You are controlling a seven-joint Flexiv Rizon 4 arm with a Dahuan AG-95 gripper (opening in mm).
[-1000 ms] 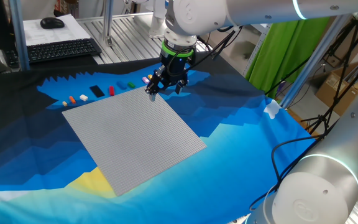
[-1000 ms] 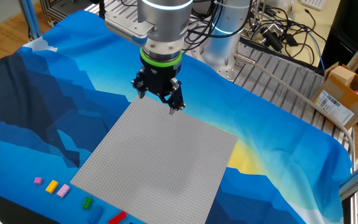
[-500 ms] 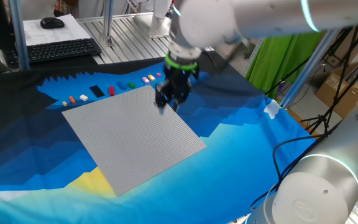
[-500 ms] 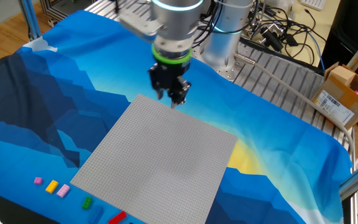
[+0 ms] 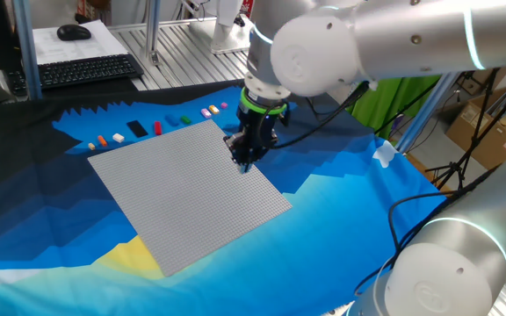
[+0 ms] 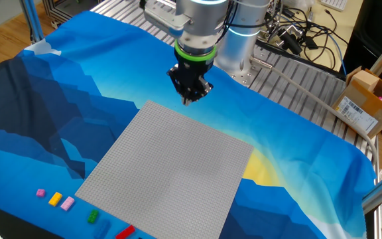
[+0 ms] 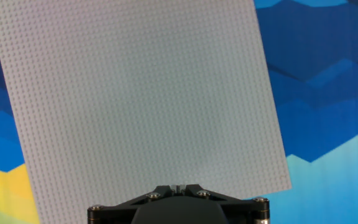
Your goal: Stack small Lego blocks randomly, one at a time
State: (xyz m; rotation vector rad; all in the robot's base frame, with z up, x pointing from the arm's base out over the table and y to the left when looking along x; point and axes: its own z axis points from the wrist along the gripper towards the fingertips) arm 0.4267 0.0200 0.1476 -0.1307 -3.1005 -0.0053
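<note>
Small Lego blocks lie in a row on the cloth beside the grey baseplate [image 5: 183, 197]: orange [image 5: 102, 140], red [image 5: 157, 128], green [image 5: 172, 122], blue [image 5: 185, 118] and pink [image 5: 224, 106]. The other fixed view shows pink [image 6: 40, 193], yellow [image 6: 56, 198], green [image 6: 93, 216] and red [image 6: 125, 232] ones. My gripper [image 5: 244, 162] hangs well above the baseplate's edge, far from the blocks, and also shows in the other fixed view [image 6: 190, 99]. Its fingers are together, and I see no block between them. The hand view shows the gripper [image 7: 179, 186] over bare baseplate [image 7: 135, 93].
A flat black rectangular piece [image 5: 137, 129] lies in the row of blocks. A keyboard [image 5: 86, 70] and mouse [image 5: 73, 32] sit at the back left. Cables [image 6: 297, 33] and a cardboard box [image 6: 367, 99] are beyond the cloth.
The gripper has moved from the baseplate's corner near the blocks along its edge, away from the blocks, has turned, and its fingers have gone from spread to together.
</note>
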